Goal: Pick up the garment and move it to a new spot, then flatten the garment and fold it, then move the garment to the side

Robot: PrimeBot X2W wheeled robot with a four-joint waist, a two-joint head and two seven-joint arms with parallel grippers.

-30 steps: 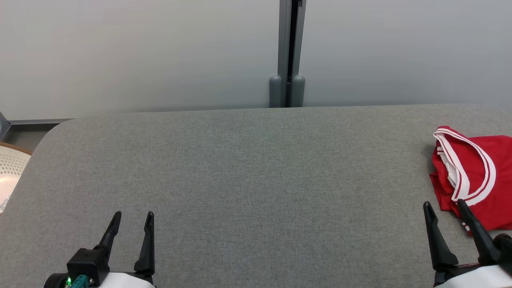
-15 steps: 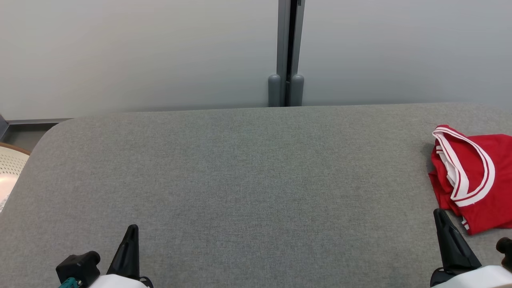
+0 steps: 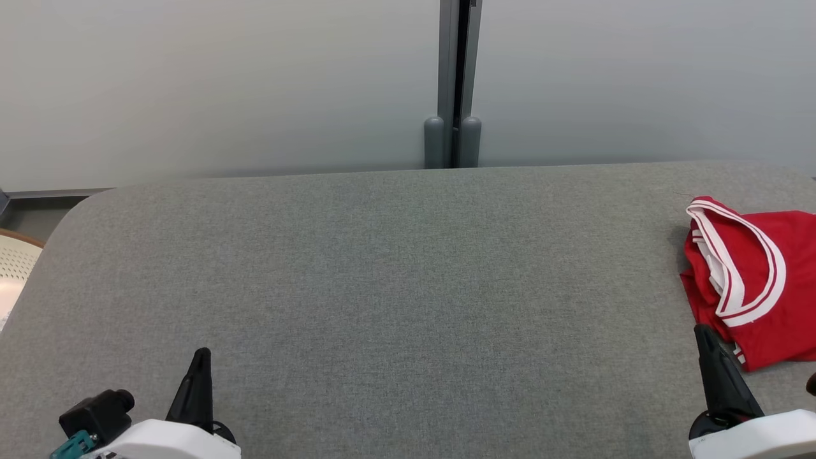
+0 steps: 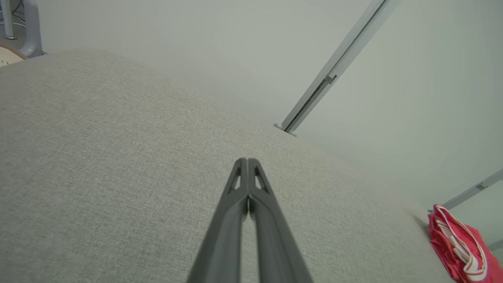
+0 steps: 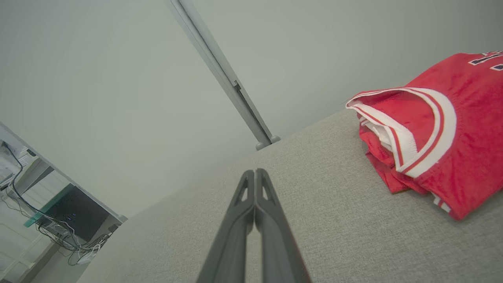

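Note:
The garment [image 3: 758, 280] is a red jersey with white-striped trim, lying folded at the right edge of the grey padded table [image 3: 395, 280]. It also shows in the left wrist view, garment [image 4: 459, 247], and close up in the right wrist view, garment [image 5: 436, 125]. My right gripper [image 3: 704, 335] is shut and empty, just near and left of the garment's front corner, apart from it. The right gripper [image 5: 254, 173] has its fingers pressed together. My left gripper [image 3: 202, 356] is shut at the table's front left, far from the garment; the left gripper [image 4: 247, 162] holds nothing.
A pale wall with a grey vertical post [image 3: 454, 83] stands behind the table. A perforated cream chair edge [image 3: 16, 261] sits off the table's left side. Cables and a dark box [image 5: 74, 212] lie on the floor beyond the table.
Both grippers have shut from open, with nothing in them. The head camera has shifted slightly, so the scene sits a little further left.

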